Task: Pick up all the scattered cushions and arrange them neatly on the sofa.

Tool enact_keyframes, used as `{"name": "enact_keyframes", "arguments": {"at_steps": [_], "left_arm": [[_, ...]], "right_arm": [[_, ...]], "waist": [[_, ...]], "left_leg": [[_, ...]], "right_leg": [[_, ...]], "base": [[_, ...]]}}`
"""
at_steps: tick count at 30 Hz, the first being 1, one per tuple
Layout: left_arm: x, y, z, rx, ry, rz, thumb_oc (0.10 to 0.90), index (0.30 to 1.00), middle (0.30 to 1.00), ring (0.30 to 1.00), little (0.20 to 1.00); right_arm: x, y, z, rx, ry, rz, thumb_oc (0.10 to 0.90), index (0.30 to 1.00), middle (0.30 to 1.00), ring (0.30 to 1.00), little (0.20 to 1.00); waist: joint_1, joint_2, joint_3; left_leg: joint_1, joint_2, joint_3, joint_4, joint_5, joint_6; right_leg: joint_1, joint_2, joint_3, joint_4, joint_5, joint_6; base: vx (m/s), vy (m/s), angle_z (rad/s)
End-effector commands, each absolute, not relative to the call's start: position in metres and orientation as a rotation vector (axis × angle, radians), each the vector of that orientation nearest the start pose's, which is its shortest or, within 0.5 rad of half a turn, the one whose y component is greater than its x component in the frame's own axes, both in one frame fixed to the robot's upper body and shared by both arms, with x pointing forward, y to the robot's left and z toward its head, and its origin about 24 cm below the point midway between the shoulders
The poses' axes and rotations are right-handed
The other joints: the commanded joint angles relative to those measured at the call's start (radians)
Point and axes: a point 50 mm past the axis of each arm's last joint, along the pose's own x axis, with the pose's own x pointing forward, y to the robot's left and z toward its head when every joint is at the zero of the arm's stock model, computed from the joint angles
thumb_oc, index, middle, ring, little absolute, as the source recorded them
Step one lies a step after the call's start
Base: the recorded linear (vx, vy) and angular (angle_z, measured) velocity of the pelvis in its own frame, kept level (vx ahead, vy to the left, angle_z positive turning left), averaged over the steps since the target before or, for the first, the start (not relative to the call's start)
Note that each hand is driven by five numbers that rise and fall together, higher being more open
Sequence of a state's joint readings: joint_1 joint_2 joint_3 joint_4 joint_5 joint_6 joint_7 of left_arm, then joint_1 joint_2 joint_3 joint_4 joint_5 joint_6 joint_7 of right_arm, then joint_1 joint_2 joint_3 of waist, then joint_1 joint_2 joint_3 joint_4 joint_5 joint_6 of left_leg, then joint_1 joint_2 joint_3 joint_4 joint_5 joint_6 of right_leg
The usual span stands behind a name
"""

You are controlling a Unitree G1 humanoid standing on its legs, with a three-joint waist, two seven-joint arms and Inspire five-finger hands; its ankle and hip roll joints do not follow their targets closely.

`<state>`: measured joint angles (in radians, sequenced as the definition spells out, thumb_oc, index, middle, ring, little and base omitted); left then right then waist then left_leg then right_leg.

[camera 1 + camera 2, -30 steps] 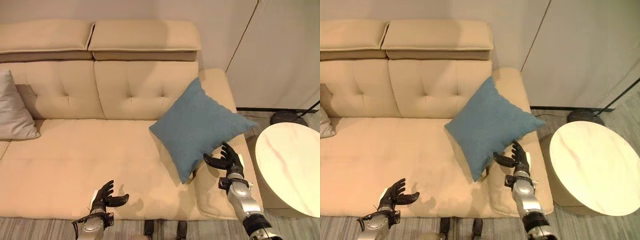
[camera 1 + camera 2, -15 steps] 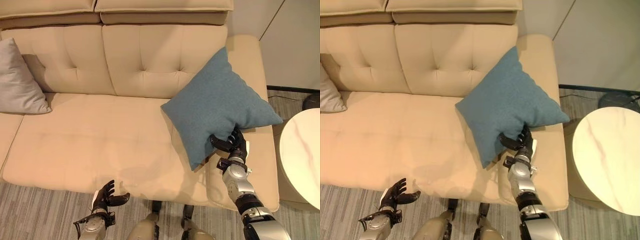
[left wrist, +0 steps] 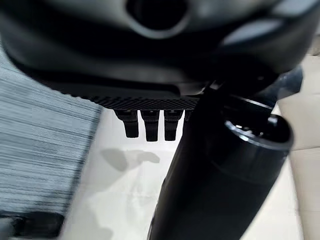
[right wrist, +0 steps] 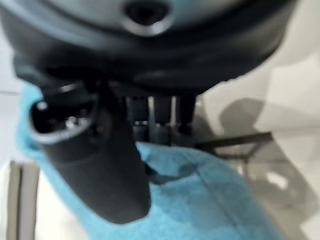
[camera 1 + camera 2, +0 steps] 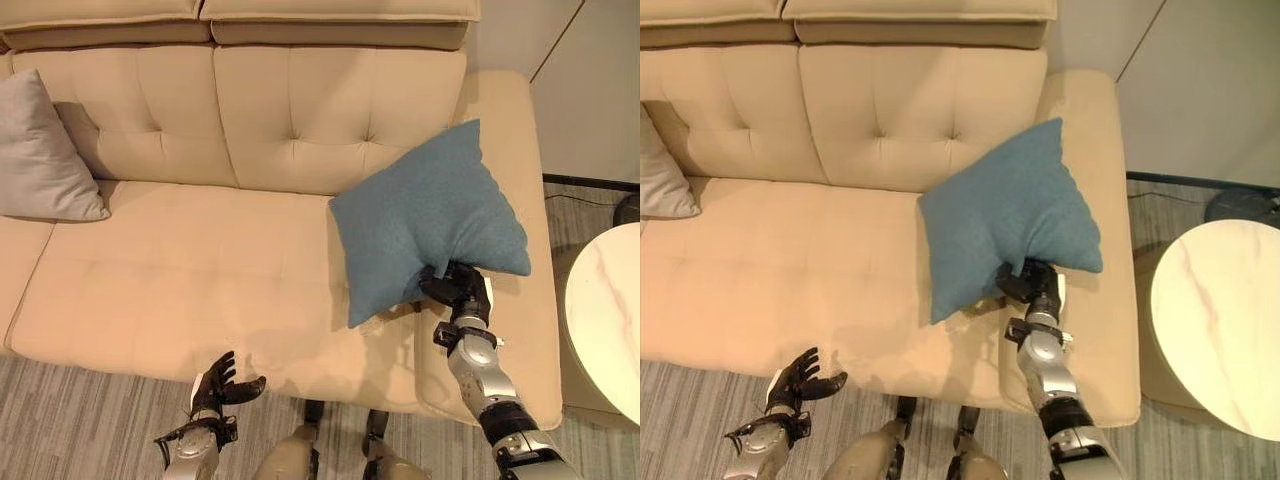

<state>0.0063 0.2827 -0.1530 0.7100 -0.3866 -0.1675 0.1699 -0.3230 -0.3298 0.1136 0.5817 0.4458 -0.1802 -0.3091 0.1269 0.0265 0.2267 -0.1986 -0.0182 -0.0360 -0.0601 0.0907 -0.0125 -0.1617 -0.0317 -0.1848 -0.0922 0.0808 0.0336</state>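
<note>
On sofa (image 5: 170, 270) — right hand (image 5: 458, 288) pinches blue cushion (image 5: 425, 215).

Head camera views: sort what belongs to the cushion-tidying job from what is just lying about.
Belongs to the job:
blue cushion, pinched by the right hand
grey cushion
sofa
left hand, open, idle

Just lying about:
round table
</note>
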Motion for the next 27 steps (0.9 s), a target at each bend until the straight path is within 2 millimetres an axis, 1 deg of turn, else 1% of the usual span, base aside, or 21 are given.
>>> {"name": "enact_keyframes", "arguments": {"at_steps": [1, 4, 10, 15, 16, 17, 18, 19, 22, 23, 24, 25, 27], "left_arm": [[0.213, 0.247, -0.064, 0.084, 0.425, 0.297, 0.8, 0.9, 0.9, 0.9, 0.9], [0.221, 0.25, -0.054, 0.071, 0.376, 0.306, 0.8, 0.9, 0.9, 0.9, 0.9], [0.242, 0.256, -0.021, 0.012, 0.221, 0.322, 0.8, 0.9, 0.9, 0.9, 0.9], [0.255, 0.263, 0.005, -0.003, 0.114, 0.296, 0.8, 0.9, 0.9, 0.9, 0.9], [0.255, 0.263, 0.005, -0.003, 0.114, 0.296, 0.8, 0.9, 0.9, 0.9, 0.9], [0.26, 0.265, 0.014, -0.003, 0.082, 0.275, 0.8, 0.9, 0.9, 0.9, 0.9], [0.263, 0.265, 0.018, -0.01, 0.071, 0.258, 0.8, 0.9, 0.9, 0.9, 0.9], [0.267, 0.265, 0.021, -0.02, 0.068, 0.233, 0.8, 0.9, 0.9, 0.9, 0.9], [0.277, 0.259, 0.027, -0.006, 0.067, 0.159, 0.8, 0.9, 0.9, 0.9, 0.9], [0.279, 0.257, 0.026, -0.014, 0.074, 0.141, 0.8, 0.9, 0.9, 0.9, 0.9], [0.286, 0.25, 0.023, -0.039, 0.092, 0.114, 0.8, 0.9, 0.9, 0.9, 0.9], [0.292, 0.242, 0.021, -0.061, 0.108, 0.094, 0.8, 0.9, 0.9, 0.9, 0.9], [0.301, 0.235, 0.021, -0.098, 0.117, 0.073, 0.8, 0.9, 0.9, 0.9, 0.9]], "right_arm": [[0.308, -0.225, 0.065, -0.013, -0.112, -0.223, 0.4, 0.3, 0.3, 0.3, 0.3], [0.3, -0.236, 0.065, -0.056, -0.108, -0.212, 0.4, 0.3, 0.3, 0.3, 0.3], [0.284, -0.26, 0.071, -0.199, -0.093, -0.169, 0.4, 0.3, 0.3, 0.3, 0.3], [0.275, -0.281, 0.081, -0.321, -0.076, -0.132, 0.4, 0.3, 0.3, 0.3, 0.3], [0.275, -0.281, 0.081, -0.321, -0.076, -0.132, 0.4, 0.3, 0.3, 0.3, 0.3], [0.272, -0.289, 0.085, -0.367, -0.067, -0.125, 0.4, 0.3, 0.3, 0.3, 0.3], [0.268, -0.297, 0.088, -0.411, -0.058, -0.125, 0.4, 0.3, 0.3, 0.3, 0.3], [0.267, -0.304, 0.091, -0.441, -0.049, -0.123, 0.4, 0.3, 0.3, 0.3, 0.3], [0.268, -0.312, 0.099, -0.486, -0.04, -0.111, 0.4, 0.3, 0.3, 0.3, 0.3], [0.27, -0.311, 0.1, -0.481, -0.043, -0.102, 0.4, 0.3, 0.3, 0.3, 0.3], [0.273, -0.309, 0.103, -0.471, -0.052, -0.088, 0.4, 0.3, 0.3, 0.3, 0.3], [0.279, -0.306, 0.105, -0.464, -0.059, -0.078, 0.4, 0.3, 0.3, 0.3, 0.3], [0.285, -0.302, 0.107, -0.457, -0.061, -0.066, 0.4, 0.3, 0.3, 0.3, 0.3]], "waist": [[-0.014, -0.074, -0.07], [-0.031, -0.075, -0.077], [-0.069, -0.08, -0.093], [-0.094, -0.08, -0.102], [-0.094, -0.079, -0.102], [-0.104, -0.078, -0.107], [-0.115, -0.077, -0.111], [-0.127, -0.076, -0.113], [-0.148, -0.072, -0.116], [-0.153, -0.072, -0.115], [-0.165, -0.072, -0.112], [-0.178, -0.073, -0.107], [-0.192, -0.075, -0.104]], "left_leg": [[0.013, -0.011, 0.006, 0.034, -0.101, -0.024], [0.028, -0.008, 0.014, 0.021, -0.099, -0.026], [0.054, 0.0, 0.034, -0.008, -0.092, -0.031], [0.073, 0.008, 0.049, -0.017, -0.093, -0.035], [0.073, 0.008, 0.05, -0.017, -0.093, -0.035], [0.08, 0.011, 0.058, -0.022, -0.093, -0.038], [0.086, 0.012, 0.063, -0.026, -0.094, -0.039], [0.088, 0.013, 0.07, -0.027, -0.095, -0.04], [0.082, 0.019, 0.085, -0.027, -0.095, -0.04], [0.079, 0.021, 0.087, -0.027, -0.094, -0.04], [0.067, 0.024, 0.096, -0.027, -0.09, -0.04], [0.045, 0.027, 0.1, -0.027, -0.082, -0.041], [0.009, 0.028, 0.103, -0.027, -0.07, -0.042]], "right_leg": [[0.002, -0.099, 0.024, 0.019, -0.015, 0.119], [0.007, -0.095, 0.032, 0.015, -0.016, 0.12], [0.012, -0.089, 0.044, 0.009, -0.015, 0.123], [0.022, -0.084, 0.053, 0.006, -0.015, 0.126], [0.022, -0.084, 0.053, 0.006, -0.015, 0.126], [0.025, -0.082, 0.056, 0.005, -0.015, 0.127], [0.026, -0.081, 0.061, 0.005, -0.015, 0.129], [0.025, -0.08, 0.065, 0.005, -0.015, 0.13], [0.013, -0.077, 0.08, 0.005, -0.01, 0.132], [0.007, -0.075, 0.084, 0.006, -0.007, 0.132], [-0.014, -0.073, 0.093, 0.01, -0.002, 0.131], [-0.043, -0.071, 0.1, 0.015, 0.006, 0.13], [-0.081, -0.069, 0.107, 0.02, 0.016, 0.128]], "base": [[0.0, 0.0, 0.0], [0.0, -0.009, -0.05], [0.0, -0.018, -0.11], [0.0, -0.014, -0.06], [0.01, -0.01, -0.19], [0.02, -0.015, -0.2], [0.02, -0.022, -0.16], [0.0, -0.017, -0.04], [-0.03, -0.003, -0.2], [-0.05, 0.002, -0.33], [-0.09, -0.007, -0.23], [-0.11, -0.006, -0.25], [-0.1, -0.002, -0.18]]}}
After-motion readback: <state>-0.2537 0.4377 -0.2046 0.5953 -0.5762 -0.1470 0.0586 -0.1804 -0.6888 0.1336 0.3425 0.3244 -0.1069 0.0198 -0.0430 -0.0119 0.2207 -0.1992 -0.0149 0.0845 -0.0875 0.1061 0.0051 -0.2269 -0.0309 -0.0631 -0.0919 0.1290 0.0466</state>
